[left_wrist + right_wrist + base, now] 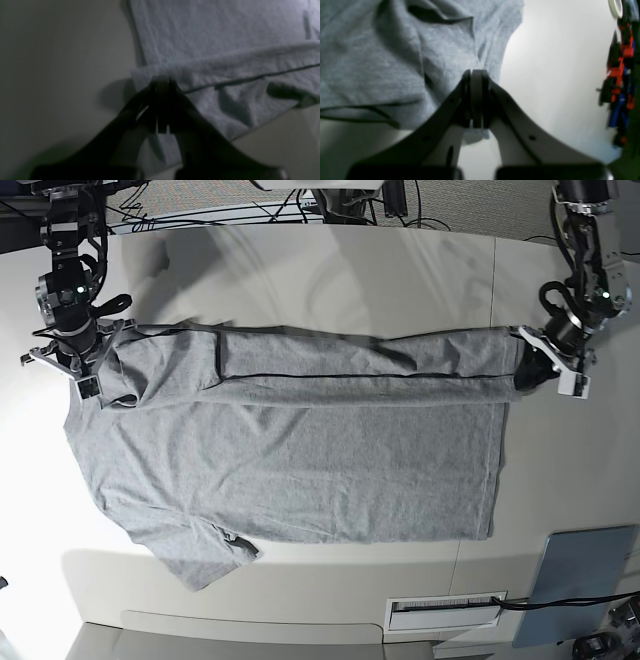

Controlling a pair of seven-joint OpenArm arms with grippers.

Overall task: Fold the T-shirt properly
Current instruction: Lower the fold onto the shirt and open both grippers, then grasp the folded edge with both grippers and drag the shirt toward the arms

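Grey heather cotton T-shirt (300, 460) long axis spans left gripper (547, 367) to right gripper (88, 360); both clamped on far edge, unfolded body nearside.

White table (300, 260), seam running front to back. Lying directly on it: grey T-shirt (300, 450), spread flat, far edge folded over; grey-blue panel (585, 580) at near corner.

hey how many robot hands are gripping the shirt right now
2. The left hand is closed on the T-shirt at its hem end, on the base view's right; the right hand is closed on its sleeve end, on that view's left.
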